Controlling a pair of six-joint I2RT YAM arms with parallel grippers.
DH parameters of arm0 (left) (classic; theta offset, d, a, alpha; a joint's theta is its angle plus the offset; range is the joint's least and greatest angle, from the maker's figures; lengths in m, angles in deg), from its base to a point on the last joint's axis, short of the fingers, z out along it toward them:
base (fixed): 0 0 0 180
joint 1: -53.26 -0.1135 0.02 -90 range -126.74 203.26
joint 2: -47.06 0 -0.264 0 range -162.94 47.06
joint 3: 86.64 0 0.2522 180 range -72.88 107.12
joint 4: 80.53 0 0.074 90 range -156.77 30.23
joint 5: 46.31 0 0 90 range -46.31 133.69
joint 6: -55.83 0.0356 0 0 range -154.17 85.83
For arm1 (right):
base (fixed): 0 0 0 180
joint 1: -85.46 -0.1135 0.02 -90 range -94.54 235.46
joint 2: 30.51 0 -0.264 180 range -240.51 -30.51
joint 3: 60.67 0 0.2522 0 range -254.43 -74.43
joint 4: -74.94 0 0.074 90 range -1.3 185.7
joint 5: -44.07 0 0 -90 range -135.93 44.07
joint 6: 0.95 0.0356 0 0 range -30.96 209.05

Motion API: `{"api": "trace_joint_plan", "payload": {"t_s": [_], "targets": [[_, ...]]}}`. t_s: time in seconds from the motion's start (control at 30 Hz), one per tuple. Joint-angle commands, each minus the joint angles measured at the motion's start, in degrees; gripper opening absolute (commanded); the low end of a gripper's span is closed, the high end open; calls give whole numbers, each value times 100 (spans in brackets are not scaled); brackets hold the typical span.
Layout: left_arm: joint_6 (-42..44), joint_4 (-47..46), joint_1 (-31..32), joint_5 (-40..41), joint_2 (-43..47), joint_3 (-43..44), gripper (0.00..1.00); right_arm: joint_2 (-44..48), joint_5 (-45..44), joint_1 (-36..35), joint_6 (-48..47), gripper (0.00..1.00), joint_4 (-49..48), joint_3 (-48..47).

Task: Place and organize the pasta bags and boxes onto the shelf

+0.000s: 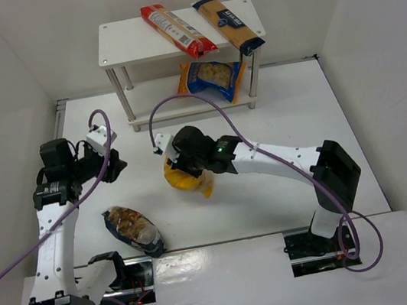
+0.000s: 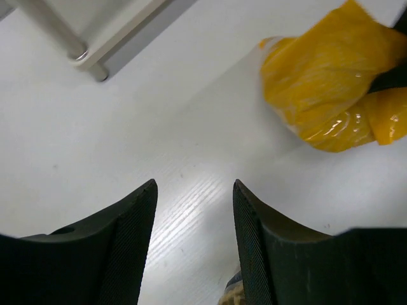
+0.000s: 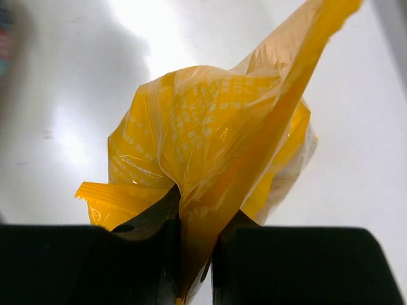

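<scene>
My right gripper (image 1: pixel 188 162) is shut on a fold of the yellow bag (image 1: pixel 186 181), which also shows in the right wrist view (image 3: pixel 210 152) and the left wrist view (image 2: pixel 331 82). The dark clear bag of brownish pasta (image 1: pixel 133 229) lies on the table near the left arm. My left gripper (image 1: pixel 118 166) is open and empty over bare table (image 2: pixel 194 190). The white shelf (image 1: pixel 124 45) holds the long red pack (image 1: pixel 177 29) and the long yellow-navy pack (image 1: pixel 229 24) on top, and the blue-yellow bag (image 1: pixel 213 79) on the lower board.
White walls enclose the table on the left, back and right. A shelf post and board corner (image 2: pixel 86 54) show in the left wrist view. Purple cables loop over both arms.
</scene>
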Motion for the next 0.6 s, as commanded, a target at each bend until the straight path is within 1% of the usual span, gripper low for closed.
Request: {"api": "trace_joint_plan", "payload": {"t_s": [0.0, 0.03, 0.07, 0.13, 0.17, 0.27, 0.37, 0.5, 0.53, 0.57], "targets": [[-839, -454, -31, 1247, 259, -139, 58, 60, -1552, -155, -727, 0, -296, 97], [-918, -454, -31, 1483, 346, -209, 58, -1, -1755, -243, -929, 0, -410, 158], [-980, -454, -31, 1590, 347, -279, 58, -1, -2148, -444, -1018, 0, -472, 220], [-1033, -507, -84, 1714, 488, -358, 58, -54, -2519, -690, -1307, 0, -656, 299], [-1033, -507, -84, 1793, 557, -359, 58, -54, -2913, -944, -1422, 0, -744, 404], [-1095, -507, -84, 1854, 672, -411, 58, -107, -3625, -1384, -1844, 0, -1025, 571], [-1147, -612, -84, 1942, 725, -464, 58, -107, -4128, -1666, -2352, 0, -1491, 748], [-1209, -718, -84, 2285, 725, -464, 57, -160, -4734, -1798, -2915, 0, -1983, 888], [-1209, -770, -84, 2338, 725, -516, 57, -160, -4849, -1799, -3239, 0, -2332, 1045], [-1209, -771, -84, 2391, 725, -517, 57, -160, -4937, -1799, -3373, 0, -2483, 1099]]}}
